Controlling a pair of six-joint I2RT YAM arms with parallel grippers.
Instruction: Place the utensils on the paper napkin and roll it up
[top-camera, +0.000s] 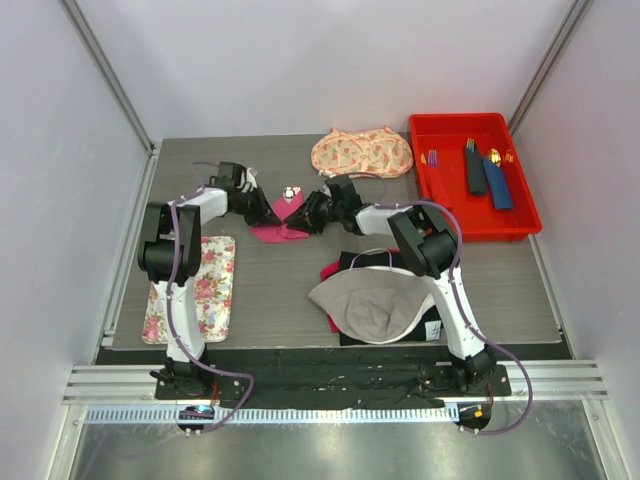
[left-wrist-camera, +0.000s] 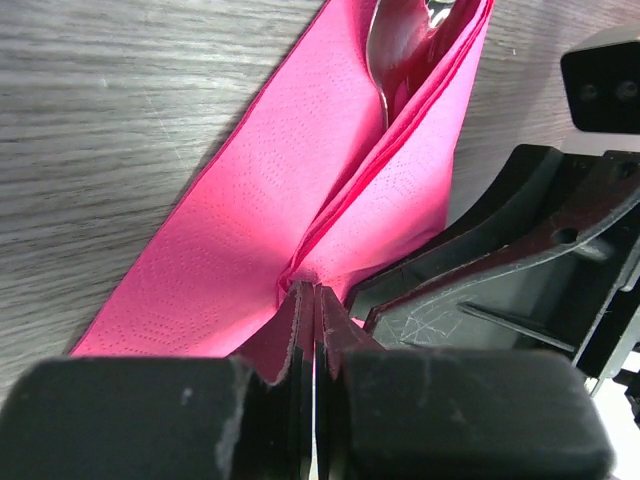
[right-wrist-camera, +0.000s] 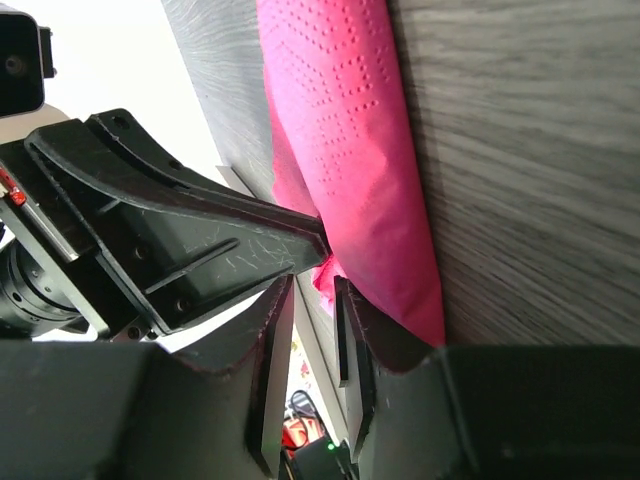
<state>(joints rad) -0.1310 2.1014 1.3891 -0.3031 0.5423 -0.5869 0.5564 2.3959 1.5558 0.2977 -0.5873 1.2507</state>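
Note:
The pink paper napkin lies folded over on the table between my two grippers. A shiny silver utensil pokes out of its far end. In the left wrist view a spoon bowl sits inside the napkin's fold. My left gripper is shut, pinching the napkin's near edge. My right gripper faces it from the other side with its jaws apart. A scrap of the napkin sticks in at its tips without being pinched. In the top view the left gripper and right gripper almost touch.
A red tray at the back right holds dark napkin rolls and gold and purple utensils. A peach patterned cloth lies behind the napkin. A floral mat is at the left, and a grey cloth on dark fabrics is at the near right.

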